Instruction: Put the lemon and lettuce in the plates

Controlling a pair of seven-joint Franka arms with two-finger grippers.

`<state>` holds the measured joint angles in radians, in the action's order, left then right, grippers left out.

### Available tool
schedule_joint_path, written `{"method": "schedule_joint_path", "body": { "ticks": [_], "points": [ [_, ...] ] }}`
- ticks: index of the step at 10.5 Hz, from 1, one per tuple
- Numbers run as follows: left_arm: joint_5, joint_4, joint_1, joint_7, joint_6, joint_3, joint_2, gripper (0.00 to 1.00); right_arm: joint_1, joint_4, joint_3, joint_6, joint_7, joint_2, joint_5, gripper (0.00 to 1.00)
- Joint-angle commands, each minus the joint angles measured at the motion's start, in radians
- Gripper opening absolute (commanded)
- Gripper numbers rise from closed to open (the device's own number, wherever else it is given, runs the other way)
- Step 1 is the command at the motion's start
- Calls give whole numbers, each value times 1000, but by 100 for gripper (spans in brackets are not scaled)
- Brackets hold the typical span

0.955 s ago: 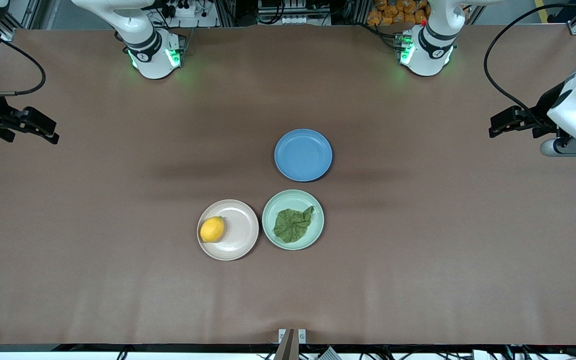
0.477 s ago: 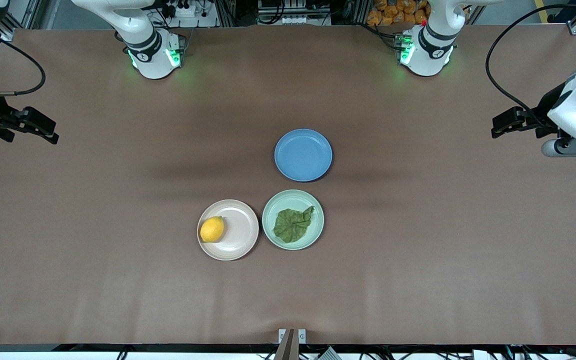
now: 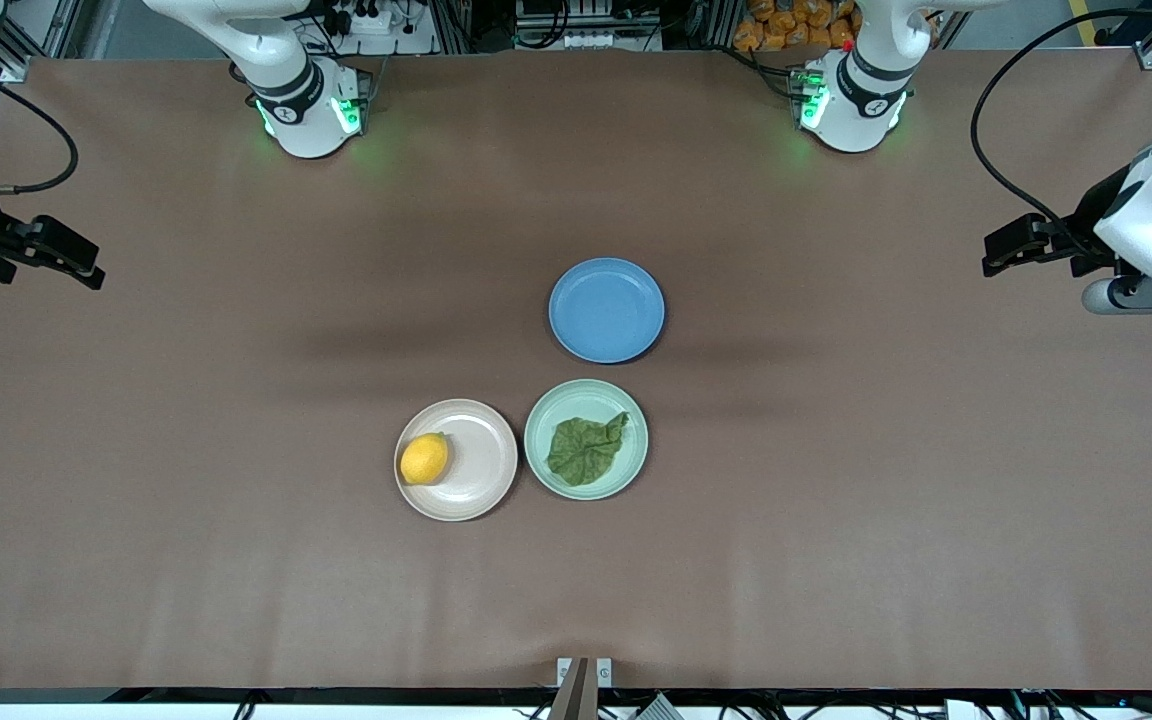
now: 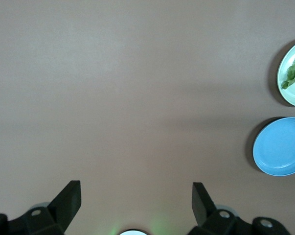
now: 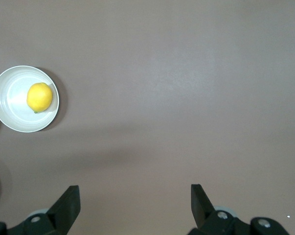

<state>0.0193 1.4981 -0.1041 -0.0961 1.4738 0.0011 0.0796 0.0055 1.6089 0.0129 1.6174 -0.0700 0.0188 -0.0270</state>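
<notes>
The yellow lemon [image 3: 424, 459] lies in the pale beige-pink plate [image 3: 484, 462], close to its rim on the side toward the right arm's end. The dark green lettuce [image 3: 586, 449] lies in the mint green plate [image 3: 586, 398] beside it. The right wrist view shows the lemon [image 5: 39, 97] in its plate [image 5: 12, 115]; the left wrist view shows the lettuce [image 4: 293, 73] in its plate [image 4: 290, 95]. My right gripper [image 3: 86, 270] hangs open and empty over bare table at the right arm's end. My left gripper [image 3: 996, 258] hangs open and empty over the left arm's end. Both grippers [image 4: 136, 188] [image 5: 135, 191] are well away from the plates.
A blue plate [image 3: 606, 310] with nothing in it sits farther from the front camera than the mint plate, close to it; it also shows in the left wrist view [image 4: 282, 147]. The two arm bases [image 3: 306, 100] [image 3: 851, 95] stand along the table's back edge.
The right gripper has drifted a little more toward the right arm's end of the table. The left gripper shifted slightly toward its own end, then held. Lemon, lettuce and plates have not moved.
</notes>
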Motion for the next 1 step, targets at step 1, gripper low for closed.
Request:
{"method": "schedule_joint_path", "body": {
  "ticks": [1],
  "points": [
    [-27,-10,-6,16,3,0,3,100,-13,0,-10,-7,6,6,-16,100]
  ]
}}
